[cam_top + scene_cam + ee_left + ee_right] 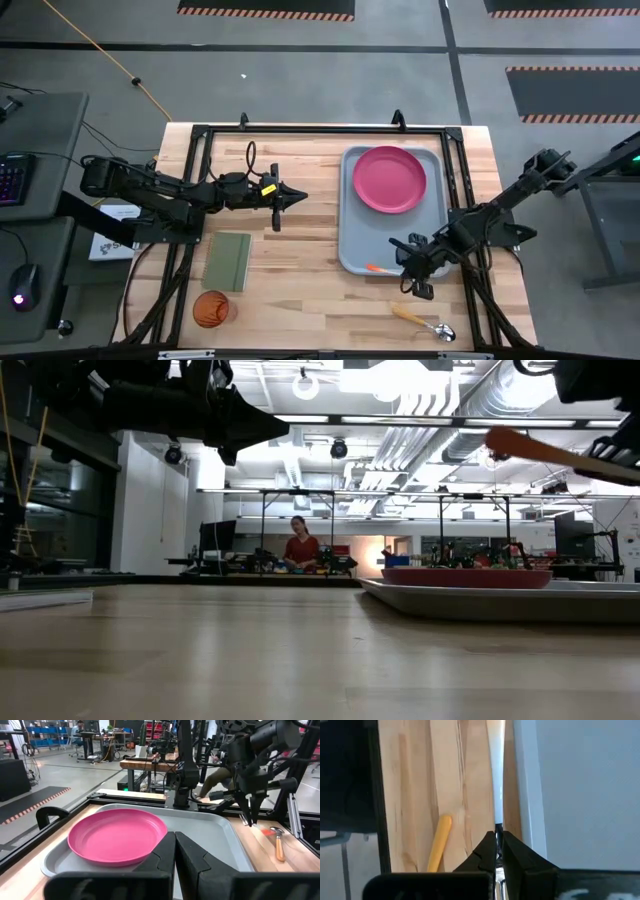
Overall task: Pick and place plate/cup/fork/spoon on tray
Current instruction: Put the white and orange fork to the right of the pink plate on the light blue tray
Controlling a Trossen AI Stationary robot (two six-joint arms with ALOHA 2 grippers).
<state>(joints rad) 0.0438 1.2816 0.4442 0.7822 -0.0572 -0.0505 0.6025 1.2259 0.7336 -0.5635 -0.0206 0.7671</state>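
The pink plate [390,178] lies on the far part of the blue-grey tray [392,245]; it also shows in the left wrist view [117,836]. My right gripper [400,266] is over the tray's near rim, shut on the fork [375,268], whose orange handle [560,452] sticks out toward the table's left; the tines are hidden. My left gripper [290,195] hovers shut and empty over the table's middle, left of the tray. The orange cup [210,308] stands near the front left edge. The spoon [425,322] lies on the wood near the front edge. My right gripper pinches the fork between its two fingers [487,852], away from the handle's free end; the gripper hides the exact part. The fingers slant down from the table's right. The slim shaft [497,795] runs on past the fingertips. The fork is lifted clear and tilted, its handle's free end highest.
A green notebook [228,260] lies on the wood at the left, with the cup just in front of it. Black frame rails [300,128] run round the table top. The tray's near half [210,827] is bare. A person [298,550] sits far behind the table.
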